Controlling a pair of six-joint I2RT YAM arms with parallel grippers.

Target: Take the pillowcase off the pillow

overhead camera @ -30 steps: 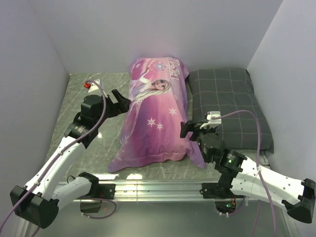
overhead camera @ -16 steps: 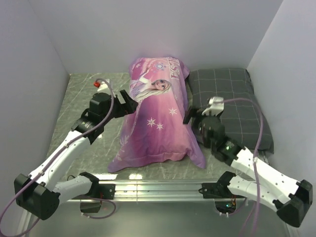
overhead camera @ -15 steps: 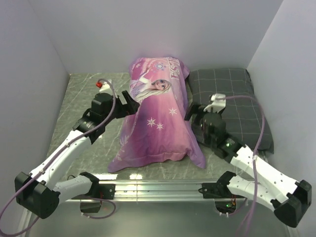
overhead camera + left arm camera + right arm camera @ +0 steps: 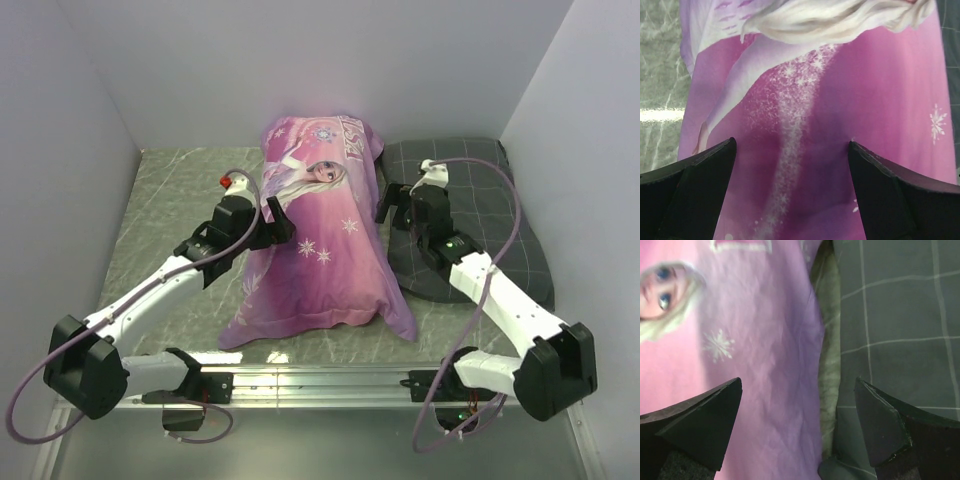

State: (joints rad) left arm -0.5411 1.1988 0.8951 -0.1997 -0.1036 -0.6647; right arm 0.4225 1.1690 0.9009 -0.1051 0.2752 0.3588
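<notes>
Hanging over opposite edges of the pillowcase (image 4: 318, 250), the left gripper (image 4: 282, 226) and right gripper (image 4: 385, 208) gape wide, holding nothing.

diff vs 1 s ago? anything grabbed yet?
Both arms reached away from their bases. The left hand moved right and farther in, over the left side of the pillowcase. The right hand moved farther in along its right edge, now over the gap beside the grey checked pillow. Both hands open, nothing taken hold of. Pillowcase and grey checked pillow lie as before.
</notes>
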